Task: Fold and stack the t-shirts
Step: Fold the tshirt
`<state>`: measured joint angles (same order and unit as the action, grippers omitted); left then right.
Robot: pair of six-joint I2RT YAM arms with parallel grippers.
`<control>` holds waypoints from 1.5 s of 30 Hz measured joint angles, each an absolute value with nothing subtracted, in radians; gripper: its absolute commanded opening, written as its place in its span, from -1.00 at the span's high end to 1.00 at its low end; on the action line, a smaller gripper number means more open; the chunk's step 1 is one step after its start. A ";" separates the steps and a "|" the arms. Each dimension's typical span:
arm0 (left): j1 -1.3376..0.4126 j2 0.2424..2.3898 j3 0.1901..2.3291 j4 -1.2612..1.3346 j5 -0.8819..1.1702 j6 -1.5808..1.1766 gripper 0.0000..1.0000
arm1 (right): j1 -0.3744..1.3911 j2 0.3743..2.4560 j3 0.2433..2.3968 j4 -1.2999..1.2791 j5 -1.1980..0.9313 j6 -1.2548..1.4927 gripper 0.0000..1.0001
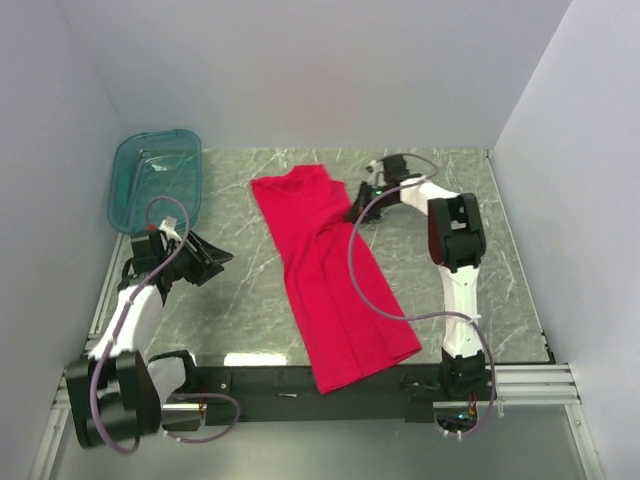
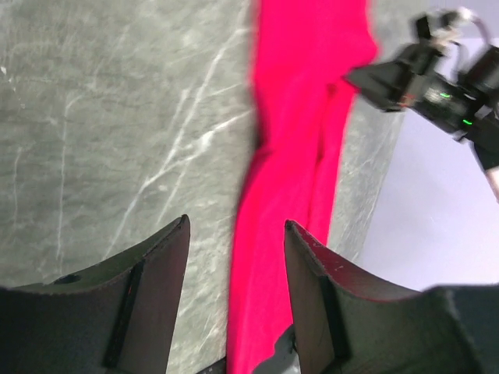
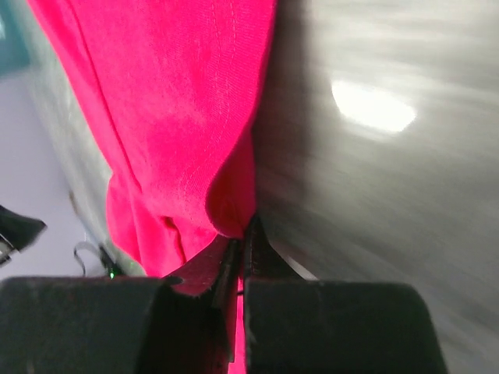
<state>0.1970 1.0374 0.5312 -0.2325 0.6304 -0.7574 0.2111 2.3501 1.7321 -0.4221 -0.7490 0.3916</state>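
A bright red t-shirt (image 1: 330,275) lies as a long folded strip from the far middle of the marble table to its near edge. My right gripper (image 1: 357,205) is at the strip's far right edge, shut on a pinch of the red cloth (image 3: 226,210). My left gripper (image 1: 215,257) is open and empty, low over bare table left of the shirt. In the left wrist view the shirt (image 2: 292,179) runs ahead between and beyond my open fingers (image 2: 160,273), with the right gripper (image 2: 374,78) beyond it.
A translucent teal plastic tub (image 1: 157,180) sits at the far left corner. White walls close in the table on three sides. A black rail (image 1: 300,385) runs along the near edge under the shirt's hem.
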 measured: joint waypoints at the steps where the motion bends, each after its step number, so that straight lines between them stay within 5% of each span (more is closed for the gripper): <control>1: 0.189 1.086 0.542 -0.229 0.631 -0.756 -0.13 | 0.183 2.331 1.704 -0.416 -0.735 0.394 1.00; 2: 0.177 1.139 0.561 -0.224 0.630 -0.756 -0.14 | 0.149 2.308 1.672 -0.406 -0.721 0.396 1.00; 6: 0.050 1.360 0.686 -0.199 0.594 -0.753 -0.11 | 0.045 2.271 1.628 -0.419 -0.700 0.377 0.07; 8: -0.029 1.470 0.783 -0.189 0.566 -0.752 -0.09 | 0.012 2.255 1.631 -0.440 -0.715 0.338 -0.21; 15: -0.208 1.829 1.123 -0.130 0.508 -0.743 -0.07 | 0.004 2.041 1.501 -0.558 -0.597 0.026 -0.63; 25: -0.290 2.255 1.636 -0.264 0.470 -0.718 0.07 | -0.027 1.588 1.201 -0.629 -0.631 -0.273 -0.65; 28: -0.292 2.341 1.773 -0.306 0.473 -0.715 0.43 | -0.027 1.538 1.171 -0.628 -0.651 -0.284 -0.66; 29: -0.293 2.361 1.802 -0.318 0.473 -0.714 0.74 | -0.027 1.534 1.169 -0.629 -0.658 -0.286 -0.66; 31: -0.295 2.394 1.846 -0.350 0.465 -0.714 0.99 | -0.027 1.535 1.168 -0.628 -0.666 -0.286 -0.66; 40: -0.292 2.438 1.999 -0.492 0.311 -0.711 0.99 | -0.027 1.548 1.169 -0.627 -0.669 -0.306 -0.66; 45: -0.265 2.460 2.044 -0.488 0.292 -0.682 0.22 | -0.027 1.592 1.193 -0.631 -0.653 -0.330 -0.67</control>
<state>-0.2653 2.4603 2.0438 -0.4885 0.2924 -0.6823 -0.0269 1.5917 1.1934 -0.6308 -0.6529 -0.3298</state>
